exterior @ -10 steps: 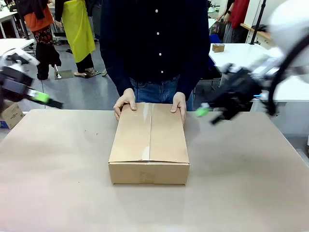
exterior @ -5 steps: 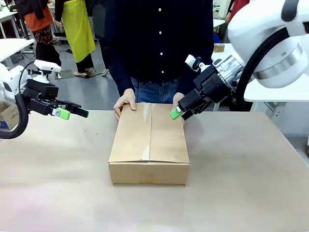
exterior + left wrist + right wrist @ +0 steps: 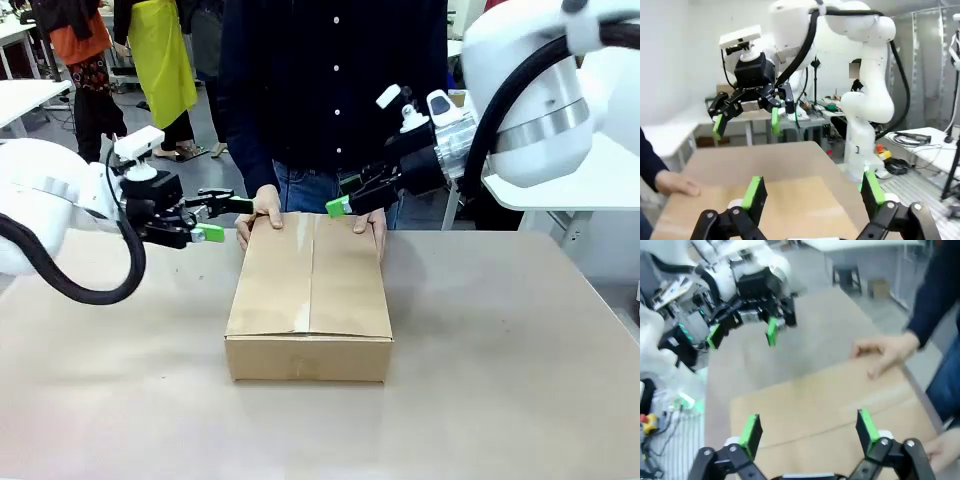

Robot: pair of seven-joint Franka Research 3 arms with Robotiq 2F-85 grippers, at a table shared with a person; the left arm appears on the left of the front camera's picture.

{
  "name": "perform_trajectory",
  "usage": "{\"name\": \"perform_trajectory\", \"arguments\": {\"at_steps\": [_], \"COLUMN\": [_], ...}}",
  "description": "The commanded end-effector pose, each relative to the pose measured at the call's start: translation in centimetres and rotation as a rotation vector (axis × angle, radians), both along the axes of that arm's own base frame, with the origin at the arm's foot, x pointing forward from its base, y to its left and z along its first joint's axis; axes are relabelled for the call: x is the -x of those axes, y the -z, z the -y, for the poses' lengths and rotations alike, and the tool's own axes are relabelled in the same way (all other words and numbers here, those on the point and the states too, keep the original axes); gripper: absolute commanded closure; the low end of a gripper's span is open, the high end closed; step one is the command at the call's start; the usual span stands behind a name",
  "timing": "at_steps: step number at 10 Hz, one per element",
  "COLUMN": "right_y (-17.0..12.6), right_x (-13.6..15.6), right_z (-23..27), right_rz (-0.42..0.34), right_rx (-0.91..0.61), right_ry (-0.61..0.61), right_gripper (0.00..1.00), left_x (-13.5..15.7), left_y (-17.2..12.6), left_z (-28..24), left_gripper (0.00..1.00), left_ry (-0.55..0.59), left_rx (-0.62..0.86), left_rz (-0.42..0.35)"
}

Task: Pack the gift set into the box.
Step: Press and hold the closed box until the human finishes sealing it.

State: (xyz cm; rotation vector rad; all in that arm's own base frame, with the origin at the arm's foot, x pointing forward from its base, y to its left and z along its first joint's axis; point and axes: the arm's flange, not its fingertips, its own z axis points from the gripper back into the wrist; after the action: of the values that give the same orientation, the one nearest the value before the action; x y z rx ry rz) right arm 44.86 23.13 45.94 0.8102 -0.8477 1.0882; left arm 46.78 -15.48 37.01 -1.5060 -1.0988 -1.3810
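Box (image 3: 310, 290) sits mid-counter (image 3: 500, 400), long side running away from the robot, all flaps shut. A tape strip (image 3: 301, 232) runs along the top seam. A person stands at the far edge, one hand (image 3: 262, 212) on the box's far corner on the robot's left, other hand (image 3: 370, 215) on the far corner on the robot's right.

Left claw (image 3: 225, 218) — released, fingers apart. It hangs above the counter just beside the box's far left corner, tips pointing toward the person's nearer hand. It is close to that hand; contact cannot be judged. In the left wrist view its two green pads (image 3: 754, 192) stand wide apart, with the box top lying below and ahead between them.

Right claw (image 3: 342, 195) — released as well, fingers spread. It is held above the far right part of the box, near the hand there, tips pointing toward the left claw. In the right wrist view its pads are wide apart with the box top beneath, and both of the person's hands rest on the box's far edge at picture right.

The two claws face each other over the far end of the box, apart. Neither touches the cardboard as far as the front view shows.
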Motion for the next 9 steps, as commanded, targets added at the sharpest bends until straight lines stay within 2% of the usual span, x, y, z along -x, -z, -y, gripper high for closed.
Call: {"name": "perform_trajectory", "arguments": {"at_steps": [1,2,3,4,5,7,8,9], "right_y": [8.1,10.1,0.5,0.5,5.2,8.1,9.8,11.1], "right_x": [0.8,2.6,0.2,0.2,1.8,0.6,0.2,0.1], "right_z": [3.6,4.3,0.7,0.7,2.5,0.6,1.0,1.2], "right_rz": [0.084,-0.156,0.075,0.075,0.054,0.182,0.194,0.171], "right_rx": [-0.377,-0.320,-0.118,-0.118,-0.214,-0.190,-0.139,-0.121], "right_ry": [-0.420,-0.650,-0.087,-0.087,-0.223,-0.331,-0.284,-0.256], "right_gripper": [0.00,0.00,0.00,0.00,0.00,0.00,0.00,0.00], "left_x": [-0.4,-0.9,-0.1,-0.1,-0.5,-0.7,-0.9,-1.0], "left_y": [1.7,2.3,1.1,1.1,2.4,3.1,3.3,3.5], "left_z": [0.5,1.5,0.5,0.5,1.0,1.0,1.3,1.9], "left_gripper": [0.00,0.00,0.00,0.00,0.00,0.00,0.00,0.00], "left_ry": [-0.007,-0.057,-0.010,-0.010,-0.022,-0.154,-0.185,-0.208], "left_rx": [0.057,0.001,0.038,0.038,0.028,-0.134,-0.176,-0.216], "left_rz": [0.091,0.084,0.052,0.052,0.073,0.105,0.126,0.142]}}
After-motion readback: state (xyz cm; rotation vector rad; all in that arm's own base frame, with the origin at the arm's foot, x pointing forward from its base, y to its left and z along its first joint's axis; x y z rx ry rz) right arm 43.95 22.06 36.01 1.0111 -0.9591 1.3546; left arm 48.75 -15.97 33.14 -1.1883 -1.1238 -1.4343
